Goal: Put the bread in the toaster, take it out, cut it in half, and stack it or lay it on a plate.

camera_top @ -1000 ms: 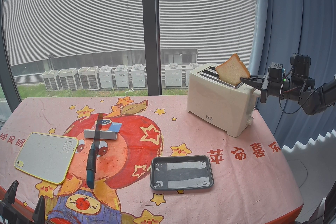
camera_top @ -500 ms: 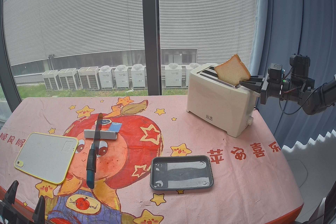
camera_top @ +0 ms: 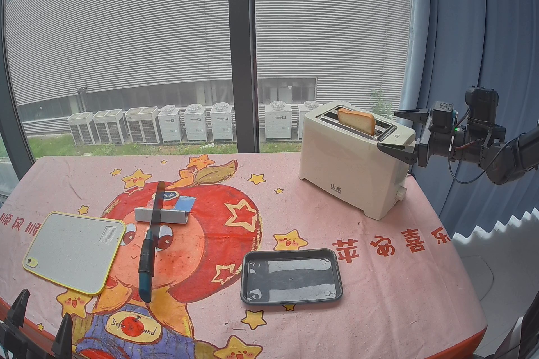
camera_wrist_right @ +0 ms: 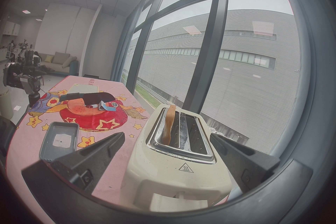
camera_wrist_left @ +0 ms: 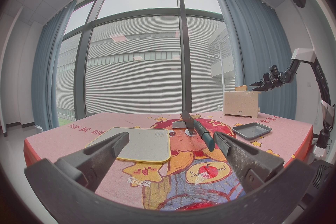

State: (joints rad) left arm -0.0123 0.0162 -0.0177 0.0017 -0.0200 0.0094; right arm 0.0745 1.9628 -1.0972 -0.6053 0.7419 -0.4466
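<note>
While the bread slice (camera_top: 356, 120) stands sunk in the toaster (camera_top: 337, 169), only its top edge is seen above the slot. It is placed in the slot that lies farther from the window (camera_top: 123, 35), and the other slot is left free. The cream toaster is set at the far right of the surface (camera_top: 393, 276), which is covered by a pink cartoon cloth. The right end effector (camera_top: 388, 130) is held just beside the right end of the toaster, at the height of its top. Its fingers are spread wide and nothing is gripped between them; whether the toaster is touched by them cannot be told.

The left end effector (camera_wrist_left: 171, 137) is kept low at the near left edge of the surface, also released and with nothing in it. Near it, a white cutting board (camera_top: 73, 251) with a yellow rim is laid flat. Just beside the board, a knife (camera_top: 149, 245) is placed with its dark blade resting across a small white block (camera_top: 163, 215) and its handle turned toward the robot. A dark rectangular tray (camera_top: 292, 298) is laid near the front middle, well apart from the toaster. A blue curtain (camera_top: 477, 12) is hung behind the right arm.
</note>
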